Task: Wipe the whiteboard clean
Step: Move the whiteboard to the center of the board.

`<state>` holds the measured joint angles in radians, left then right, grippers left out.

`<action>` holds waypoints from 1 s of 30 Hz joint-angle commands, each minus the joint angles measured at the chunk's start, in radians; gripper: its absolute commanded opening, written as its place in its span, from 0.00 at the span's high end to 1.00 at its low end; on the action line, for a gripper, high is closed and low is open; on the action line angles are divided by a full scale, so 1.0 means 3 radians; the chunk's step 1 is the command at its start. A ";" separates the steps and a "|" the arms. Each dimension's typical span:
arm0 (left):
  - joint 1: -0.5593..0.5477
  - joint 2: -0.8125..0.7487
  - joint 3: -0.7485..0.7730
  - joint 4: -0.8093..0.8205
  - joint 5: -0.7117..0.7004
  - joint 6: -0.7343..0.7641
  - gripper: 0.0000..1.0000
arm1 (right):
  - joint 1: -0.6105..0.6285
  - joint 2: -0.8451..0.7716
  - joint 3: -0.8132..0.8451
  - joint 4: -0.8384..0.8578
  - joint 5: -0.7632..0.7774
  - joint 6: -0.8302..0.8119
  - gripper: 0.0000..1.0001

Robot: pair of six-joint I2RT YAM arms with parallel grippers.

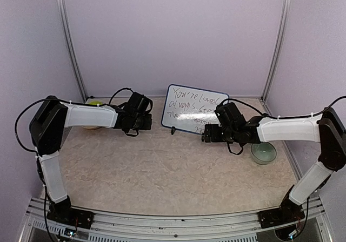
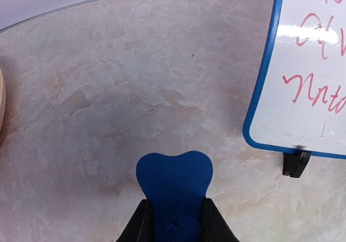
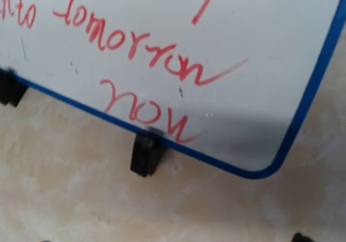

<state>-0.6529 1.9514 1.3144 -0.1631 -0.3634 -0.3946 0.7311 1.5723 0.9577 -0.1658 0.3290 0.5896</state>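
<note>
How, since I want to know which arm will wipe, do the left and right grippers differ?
The left gripper is shut on a blue block; the right gripper is open and empty. The left gripper sits off the left edge of the whiteboard, while the right gripper faces its lower right corner. Both are low over the table, and neither appears to touch the whiteboard.

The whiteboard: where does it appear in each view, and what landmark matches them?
Top external: whiteboard at centre back.
Left wrist: whiteboard at right edge, lower-left corner visible.
Right wrist: whiteboard fills the top, lower-right corner visible.
Shared landmark: its blue frame.
</note>
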 commanded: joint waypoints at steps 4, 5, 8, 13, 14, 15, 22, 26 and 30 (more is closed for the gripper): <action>-0.0097 -0.0511 -0.0400 -0.0018 -0.0076 -0.0281 0.81 | 0.0242 0.0350 0.0319 -0.0108 0.0750 0.0569 0.11; -0.0107 -0.0586 -0.0456 -0.0019 -0.0070 -0.0298 0.81 | 0.0260 0.0424 0.0375 -0.0135 0.0786 0.0623 0.12; -0.0136 -0.0777 -0.0610 -0.0030 -0.0077 -0.0320 0.81 | 0.0282 0.0577 0.0527 -0.0183 0.0834 0.0715 0.15; -0.0217 -0.1064 -0.0757 -0.0084 -0.0120 -0.0324 0.81 | 0.0297 0.0806 0.0732 -0.0242 0.0788 0.0798 0.19; -0.0233 -0.1095 -0.0784 -0.0093 -0.0134 -0.0321 0.81 | 0.0302 0.0848 0.0766 -0.0249 0.0780 0.0808 0.20; -0.0246 -0.1141 -0.0807 -0.0105 -0.0145 -0.0326 0.81 | 0.0307 0.0884 0.0795 -0.0269 0.0775 0.0821 0.21; -0.0268 -0.1440 -0.0981 -0.0100 -0.0174 -0.0346 0.81 | 0.0349 0.1065 0.0874 -0.0335 0.0741 0.0967 0.27; -0.0270 -0.1511 -0.1029 -0.0101 -0.0195 -0.0338 0.81 | 0.0358 0.1199 0.0944 -0.0372 0.0803 0.1053 0.31; -0.0268 -0.1531 -0.1054 -0.0111 -0.0191 -0.0343 0.81 | 0.0361 0.1317 0.1027 -0.0399 0.0936 0.1104 0.34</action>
<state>-0.7300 1.5166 1.0145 -0.1913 -0.4038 -0.4904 0.8299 1.9312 1.2289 -0.2546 0.5518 0.8867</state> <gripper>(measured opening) 0.241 0.675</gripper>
